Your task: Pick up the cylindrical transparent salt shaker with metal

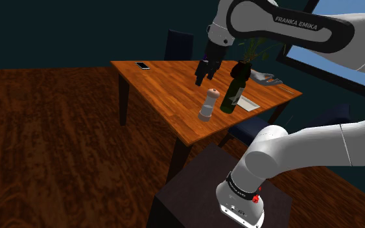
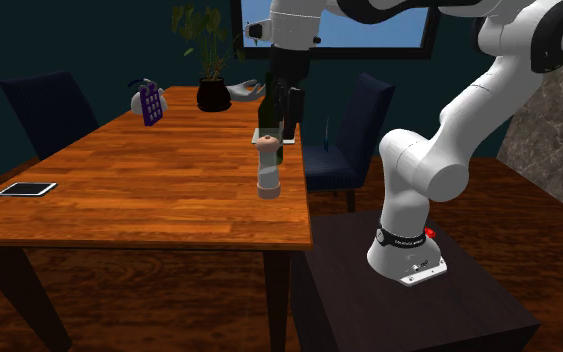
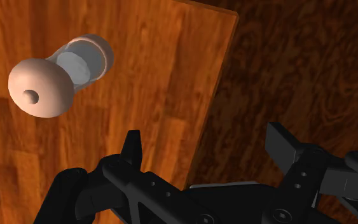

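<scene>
The salt shaker (image 1: 207, 104) stands upright near the table's edge by the stand: a clear cylindrical body with a rounded pale pinkish cap and a light base. It also appears in the second exterior view (image 2: 267, 165) and from above in the wrist view (image 3: 50, 79). My black gripper (image 1: 203, 79) hangs open in the air above and a little beyond the shaker, touching nothing. In the wrist view the gripper (image 3: 206, 149) is over the table's edge, and the shaker lies off to one side, outside the fingers (image 3: 131, 147).
A dark green bottle (image 1: 235, 91) stands close beside the shaker, with a white sheet (image 1: 247, 102) behind it. On the wooden table (image 1: 155, 84) lie a phone (image 1: 142, 65), a purple object (image 2: 151, 103) and a potted plant (image 2: 212, 92). Dark chairs (image 2: 357, 120) stand around.
</scene>
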{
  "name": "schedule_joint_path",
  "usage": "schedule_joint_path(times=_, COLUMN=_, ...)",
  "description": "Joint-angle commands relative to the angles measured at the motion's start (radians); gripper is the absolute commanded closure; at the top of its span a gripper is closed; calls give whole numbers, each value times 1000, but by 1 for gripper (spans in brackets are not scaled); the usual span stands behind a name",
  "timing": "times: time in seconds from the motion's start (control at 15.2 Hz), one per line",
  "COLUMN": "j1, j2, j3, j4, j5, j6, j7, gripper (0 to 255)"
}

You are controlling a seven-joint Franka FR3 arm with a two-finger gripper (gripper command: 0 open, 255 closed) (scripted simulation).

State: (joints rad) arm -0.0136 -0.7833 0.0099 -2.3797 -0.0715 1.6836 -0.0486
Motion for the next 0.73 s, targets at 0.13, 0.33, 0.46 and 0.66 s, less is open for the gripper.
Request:
schedule_joint_path(times=0.13, j1=-6, j2=8, j3=-59, j4=-15, j5=-20, j6=22, j7=-77, gripper=0)
schedule_joint_path(times=0.33, j1=-14, j2=37, j3=-148, j4=-24, j5=-49, j6=56, j7=-192, gripper=0)
schedule_joint_path(times=0.46, j1=-18, j2=66, j3=-208, j4=-21, j5=-66, j6=80, j7=-269, gripper=0)
schedule_joint_path(times=0.66, j1=-18, j2=125, j3=-297, j4=-4, j5=-84, j6=115, j7=-385, gripper=0)
